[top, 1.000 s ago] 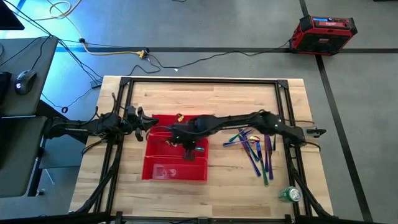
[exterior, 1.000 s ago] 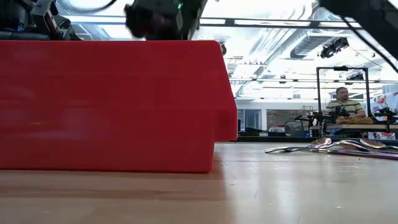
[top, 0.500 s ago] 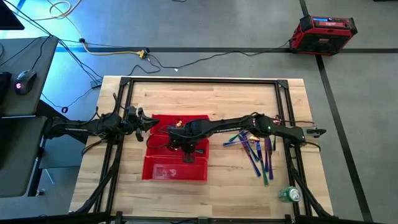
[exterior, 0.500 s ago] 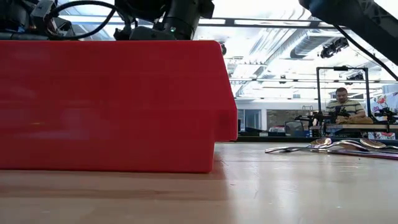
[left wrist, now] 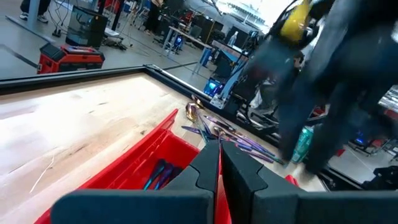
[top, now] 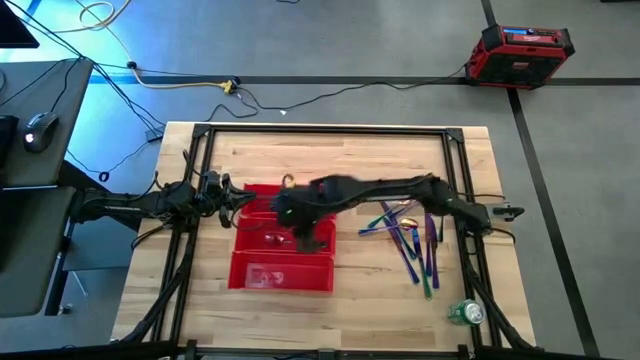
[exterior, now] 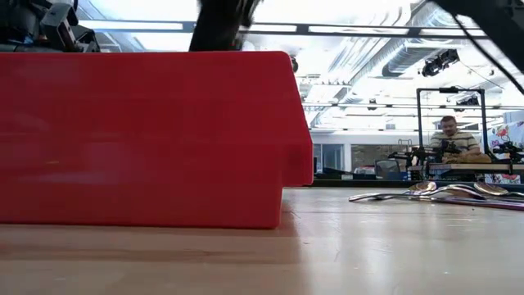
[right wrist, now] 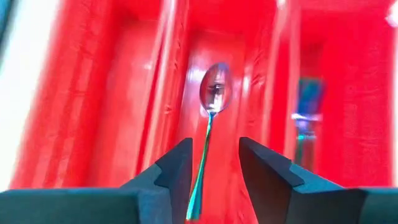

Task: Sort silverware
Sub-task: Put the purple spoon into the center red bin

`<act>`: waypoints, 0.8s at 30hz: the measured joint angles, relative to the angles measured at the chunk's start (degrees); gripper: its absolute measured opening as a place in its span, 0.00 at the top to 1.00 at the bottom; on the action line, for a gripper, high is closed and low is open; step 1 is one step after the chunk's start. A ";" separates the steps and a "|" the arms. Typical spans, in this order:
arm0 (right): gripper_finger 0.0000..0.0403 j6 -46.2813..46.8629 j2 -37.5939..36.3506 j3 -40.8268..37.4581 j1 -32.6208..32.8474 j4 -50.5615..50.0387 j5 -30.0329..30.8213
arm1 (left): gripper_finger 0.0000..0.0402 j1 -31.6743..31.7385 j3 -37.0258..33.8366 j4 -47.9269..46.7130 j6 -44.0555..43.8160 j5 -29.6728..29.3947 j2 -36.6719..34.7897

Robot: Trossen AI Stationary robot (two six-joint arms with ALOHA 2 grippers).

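Note:
The red tray [top: 250,272] lies left of the table's middle. My right gripper [right wrist: 214,168] hovers open over its middle compartment, where a spoon [right wrist: 214,90] lies lengthwise; the spoon's thin handle shows in the gap between my fingers, which touch nothing. Another piece [right wrist: 306,118] lies in the neighbouring compartment. The remaining silverware [top: 408,236] sits in a loose pile on the wood right of the tray, also seen in the low view [exterior: 442,193]. My left gripper [left wrist: 218,167] waits shut at the tray's far left corner [top: 238,200].
A green can [top: 465,312] stands near the table's front right corner. The black frame rails [top: 330,128] run around the table top. The red tray's wall [exterior: 147,139] fills the low view's left. A person [exterior: 452,135] sits far behind the table.
My right gripper dipped down toward the tray, then rose again and drew a little toward the table's far edge, blurred with motion. The left arm kept still.

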 joint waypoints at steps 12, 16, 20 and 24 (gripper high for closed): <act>0.71 10.97 -15.61 -10.55 4.09 -18.81 14.86 | 1.00 0.00 0.00 -0.18 -0.42 0.86 0.02; 0.71 18.31 -24.02 -28.46 3.40 -15.13 16.97 | 1.00 0.00 0.00 -0.29 -0.55 1.28 0.02; 0.71 28.08 -34.65 -49.84 0.77 -5.74 16.41 | 1.00 0.00 0.00 -0.29 -1.37 1.99 0.02; 0.71 43.99 -44.46 -66.07 -4.33 -2.54 13.61 | 1.00 0.00 0.00 -0.29 -1.91 2.00 0.02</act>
